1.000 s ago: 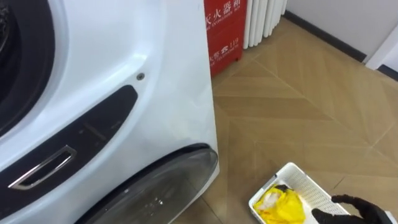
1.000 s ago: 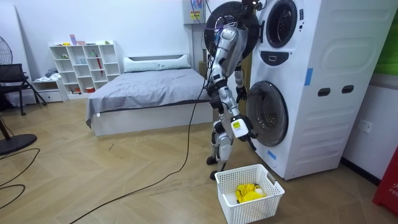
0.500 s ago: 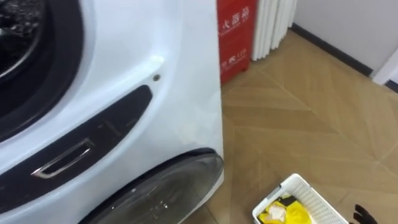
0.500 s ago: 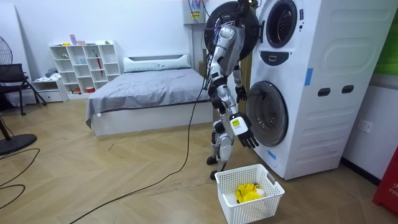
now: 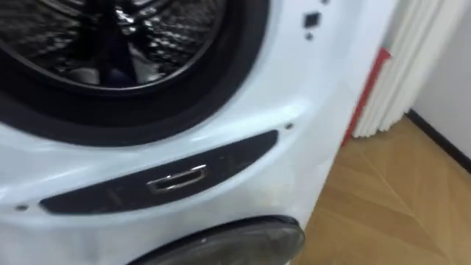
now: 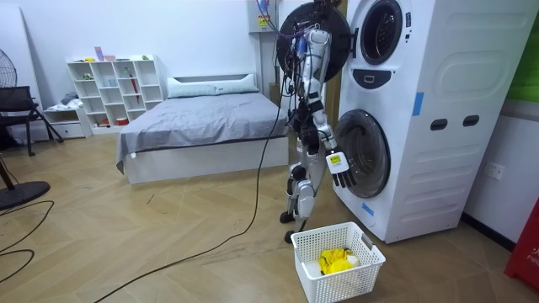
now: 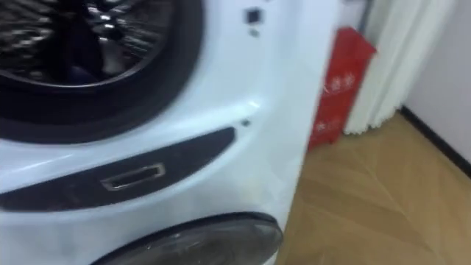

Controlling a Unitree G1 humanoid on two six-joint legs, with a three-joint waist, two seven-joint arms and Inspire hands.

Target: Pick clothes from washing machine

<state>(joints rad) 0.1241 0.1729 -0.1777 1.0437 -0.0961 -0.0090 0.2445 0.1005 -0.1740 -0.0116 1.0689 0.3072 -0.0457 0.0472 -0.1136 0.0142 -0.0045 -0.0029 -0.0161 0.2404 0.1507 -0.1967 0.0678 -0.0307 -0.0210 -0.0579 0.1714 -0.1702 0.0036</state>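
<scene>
The upper washing machine's open drum (image 5: 110,37) shows its perforated steel wall, with a dark bluish shape (image 5: 110,62) low inside; I cannot tell if it is cloth. Its round door (image 6: 310,34) stands swung open beside my head. I stand upright close to the stacked machines. My right hand (image 6: 339,167) hangs open with straight fingers and holds nothing, in front of the lower machine's door (image 6: 360,153). A yellow cloth (image 6: 337,259) lies in the white basket (image 6: 362,268) on the floor by my feet.
Below the drum runs a dark panel strip with a chrome handle (image 5: 176,179). The lower door's glass (image 5: 243,243) bulges out beneath it. A red box (image 7: 335,81) and a white radiator (image 5: 401,66) stand right of the machines. A bed (image 6: 202,122) stands behind me.
The head camera has tilted up from the floor and basket to the upper drum. My right hand stayed at about the lower door's height as I straightened.
</scene>
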